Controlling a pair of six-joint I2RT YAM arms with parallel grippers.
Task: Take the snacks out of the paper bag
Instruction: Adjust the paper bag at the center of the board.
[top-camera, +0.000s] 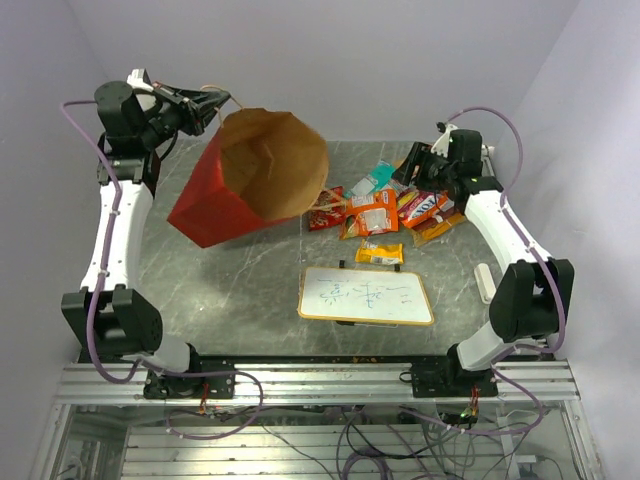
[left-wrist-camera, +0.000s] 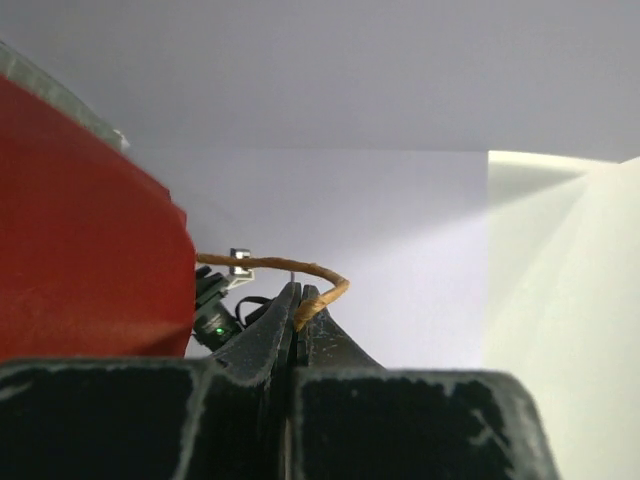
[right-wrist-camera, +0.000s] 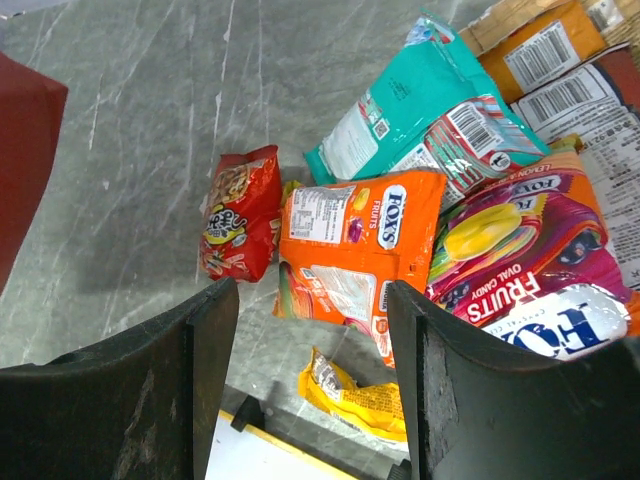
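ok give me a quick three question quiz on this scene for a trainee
1. True or false: the left jaws are shut on the thin string handle of the tall red paper bag.
2. Which snack lies nearest the yellow-framed whiteboard? A: small yellow foil packet. B: teal foil packet. C: red foil packet.
3. Fill the gap: the right jaws stand ___ above the foil snack packets.
Key: 1 true; 2 A; 3 open

Writing on the whiteboard (top-camera: 367, 294) is too small to read. The left wrist view crops the paper bag (left-wrist-camera: 85, 230).
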